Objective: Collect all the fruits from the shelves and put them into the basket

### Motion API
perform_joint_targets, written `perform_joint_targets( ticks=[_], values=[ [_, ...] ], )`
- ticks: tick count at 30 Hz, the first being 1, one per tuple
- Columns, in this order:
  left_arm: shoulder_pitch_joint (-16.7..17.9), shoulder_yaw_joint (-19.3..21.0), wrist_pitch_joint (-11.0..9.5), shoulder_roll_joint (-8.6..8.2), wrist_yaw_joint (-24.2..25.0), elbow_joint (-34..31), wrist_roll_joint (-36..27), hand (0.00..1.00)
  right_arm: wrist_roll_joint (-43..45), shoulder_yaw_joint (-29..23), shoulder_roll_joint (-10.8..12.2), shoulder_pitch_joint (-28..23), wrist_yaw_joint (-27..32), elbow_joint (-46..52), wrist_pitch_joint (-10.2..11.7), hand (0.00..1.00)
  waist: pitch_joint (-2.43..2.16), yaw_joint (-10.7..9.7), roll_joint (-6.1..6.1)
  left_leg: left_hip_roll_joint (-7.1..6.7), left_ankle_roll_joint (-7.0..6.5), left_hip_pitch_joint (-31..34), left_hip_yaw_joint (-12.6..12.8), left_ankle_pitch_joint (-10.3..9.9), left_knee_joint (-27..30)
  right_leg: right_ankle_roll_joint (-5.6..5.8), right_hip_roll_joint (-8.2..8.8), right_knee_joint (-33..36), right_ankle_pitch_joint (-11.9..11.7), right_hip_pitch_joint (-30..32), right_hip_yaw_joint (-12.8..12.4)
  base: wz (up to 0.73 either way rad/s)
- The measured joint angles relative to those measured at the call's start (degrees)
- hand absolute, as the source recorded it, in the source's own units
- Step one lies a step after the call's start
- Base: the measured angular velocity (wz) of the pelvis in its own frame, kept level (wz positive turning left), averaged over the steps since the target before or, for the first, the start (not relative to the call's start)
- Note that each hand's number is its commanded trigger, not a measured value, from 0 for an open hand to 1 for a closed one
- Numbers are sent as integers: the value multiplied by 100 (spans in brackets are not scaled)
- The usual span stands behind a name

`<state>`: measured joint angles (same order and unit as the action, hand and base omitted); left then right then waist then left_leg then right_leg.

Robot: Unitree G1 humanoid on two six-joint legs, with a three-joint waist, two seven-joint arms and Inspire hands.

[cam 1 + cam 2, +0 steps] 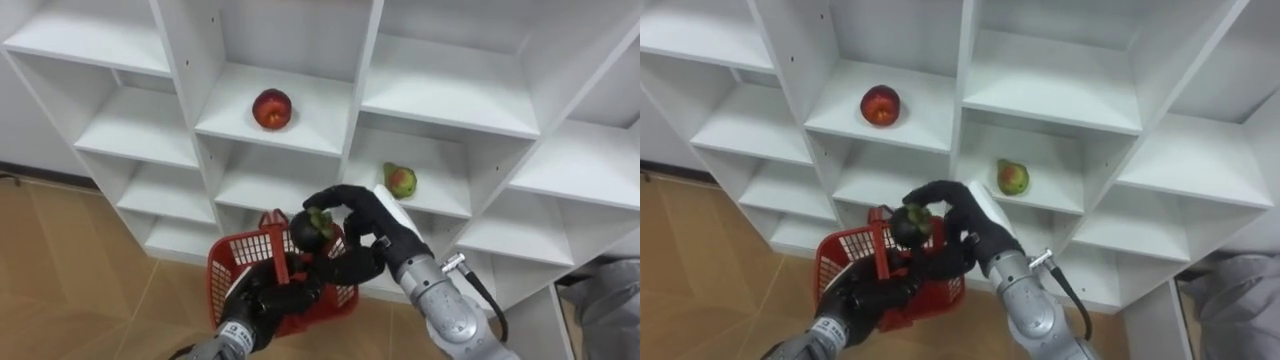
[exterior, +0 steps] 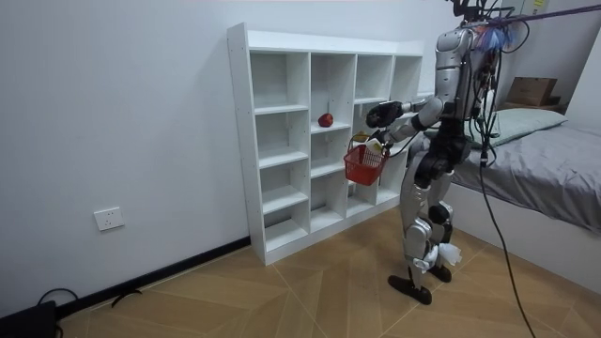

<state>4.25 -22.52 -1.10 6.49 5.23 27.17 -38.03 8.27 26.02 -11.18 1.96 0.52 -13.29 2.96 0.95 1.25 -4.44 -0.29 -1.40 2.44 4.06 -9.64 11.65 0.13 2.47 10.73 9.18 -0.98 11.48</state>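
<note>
Left eye view: the right hand [image 1: 365,228] grasps a dark fruit [image 1: 312,230] (green cap upward) just above the red basket [image 1: 232,268], whose handle the left hand [image 1: 265,300] clenches. On the white shelf unit [image 1: 440,110], a red fruit [image 1: 272,108] lies in one compartment and a pear [image 1: 400,181] in the next one to the right, a level lower.
Room view: the robot stands upright facing the shelves, basket at middle height, with a bed [image 2: 554,178] behind it.
Right eye view: same arrangement, dark fruit above the basket.
</note>
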Motion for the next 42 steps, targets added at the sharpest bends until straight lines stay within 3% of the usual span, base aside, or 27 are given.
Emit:
perform_joint_targets(
  ticks=[18, 29, 32, 36, 42],
  values=[
    [0, -22, 6, -1, 0, -3, 15, 100, 73, -49, 11, 4, -63, -56, 2, 100, -18, 75, -45, -3, 0, 78, -17, 3, 18, -3, 5, -3, -2, 83, 5, 0],
    [0, 58, 212, 2, 26, -117, 402, 100, 136, -119, 5, 12, -42, -302, -62, 100, -19, 84, -73, -17, 0, 153, -89, 1, 40, 1, 19, -19, 1, 94, 96, 3],
    [0, 82, 252, 55, 26, -258, 404, 100, -113, -174, 3, 19, -36, -320, -35, 100, -20, 97, -75, -26, -2, 186, -105, 3, 99, 2, 29, -20, 2, 118, 124, 4],
    [0, 89, 255, 192, 17, -436, 390, 100, -761, -175, 1, 175, -33, -698, 177, 100, -25, 75, -84, -26, -2, 185, -116, 3, 100, 2, 29, -18, 2, 116, 128, 0],
    [0, 87, 256, 193, 11, -455, 387, 100, -1303, -202, -23, 202, 13, -912, 245, 100, -30, 47, -102, -36, -2, 187, -239, 3, 131, 2, 31, -16, 1, 76, 169, 7]
  ],
)
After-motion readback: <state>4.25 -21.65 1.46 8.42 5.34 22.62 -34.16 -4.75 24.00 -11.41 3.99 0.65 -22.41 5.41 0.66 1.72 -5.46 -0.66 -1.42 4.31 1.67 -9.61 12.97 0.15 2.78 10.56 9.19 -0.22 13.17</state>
